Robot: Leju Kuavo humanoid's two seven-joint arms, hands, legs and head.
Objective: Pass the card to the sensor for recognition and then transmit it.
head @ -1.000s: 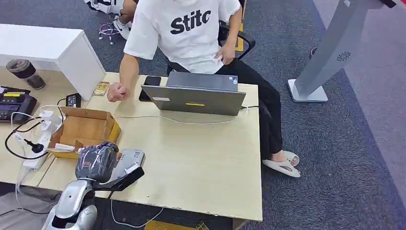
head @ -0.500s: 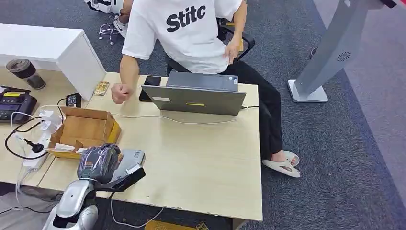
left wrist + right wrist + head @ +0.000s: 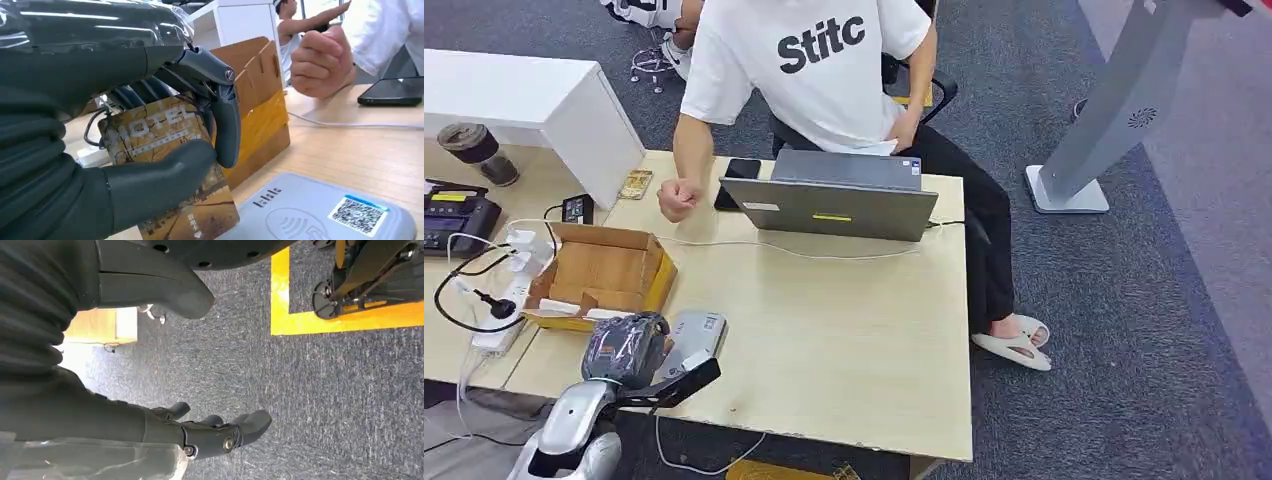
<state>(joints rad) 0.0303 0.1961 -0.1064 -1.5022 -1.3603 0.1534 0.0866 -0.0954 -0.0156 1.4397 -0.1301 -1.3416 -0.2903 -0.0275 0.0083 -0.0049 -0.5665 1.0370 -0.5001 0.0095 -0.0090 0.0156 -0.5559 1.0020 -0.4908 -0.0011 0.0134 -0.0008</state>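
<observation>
The table (image 3: 844, 330) carries a laptop (image 3: 834, 195) and a box (image 3: 604, 270) holding white scraps. The wrist view reveals the left hand (image 3: 150, 150) pinching the card (image 3: 170, 165) just above the sensor (image 3: 320, 212). The right hand (image 3: 215, 432) hangs over carpet, fingers apart, holding nothing.

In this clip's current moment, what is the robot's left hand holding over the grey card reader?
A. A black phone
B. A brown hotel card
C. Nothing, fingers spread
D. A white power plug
B: in the left wrist view the left hand pinches a brown card printed "HOTEL" between thumb and fingers, just above the grey card reader on the table.
</observation>
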